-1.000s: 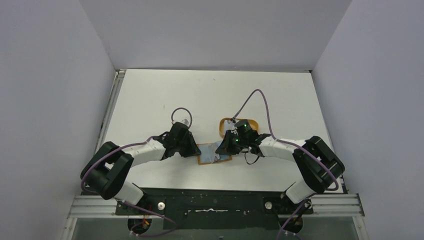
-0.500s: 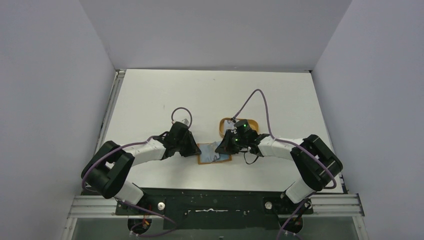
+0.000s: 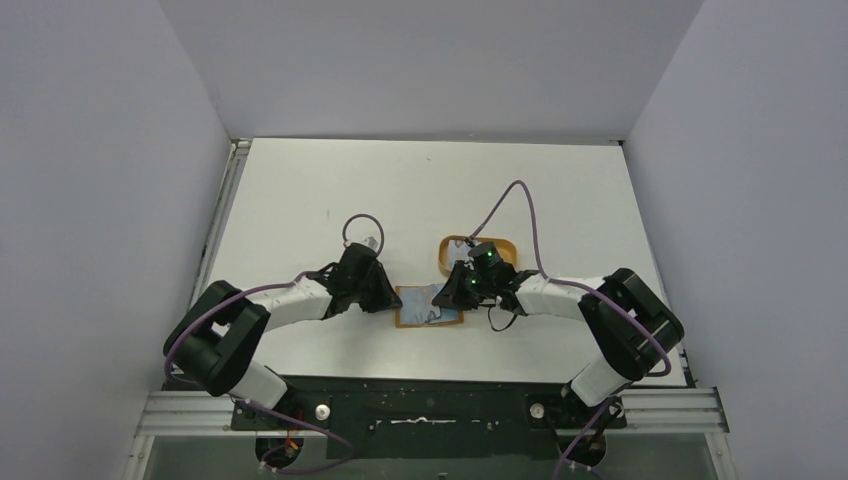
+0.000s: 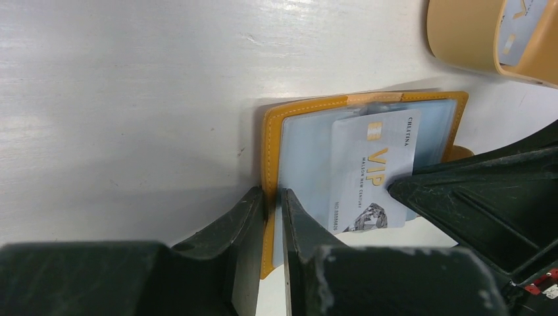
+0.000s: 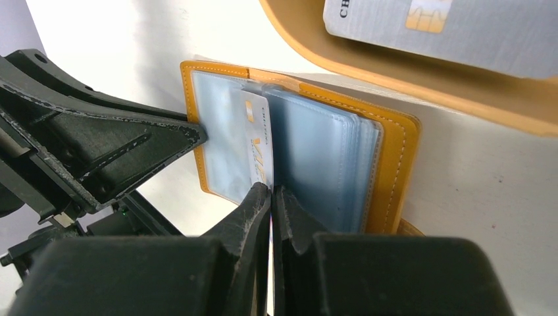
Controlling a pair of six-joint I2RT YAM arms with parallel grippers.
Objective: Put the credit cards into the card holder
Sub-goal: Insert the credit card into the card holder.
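The tan-orange card holder [image 3: 428, 307] lies open on the table between the arms, its clear pockets up. My left gripper [image 4: 273, 196] is shut on the holder's left cover edge [image 4: 270, 151]. My right gripper [image 5: 271, 191] is shut on a silvery-white VIP credit card [image 5: 258, 148], held on edge and partly inside a pocket of the holder [image 5: 395, 164]; the same card shows in the left wrist view [image 4: 372, 168]. A second grey-white credit card [image 5: 454, 26] lies in the orange tray.
The orange oval tray [image 3: 450, 250] stands just behind the holder, near the right gripper; it also shows in the left wrist view [image 4: 460, 33]. A purple cable loops over the table behind each wrist. Grey walls close in the table's sides and back.
The right gripper has hardly moved. The left gripper has not moved.
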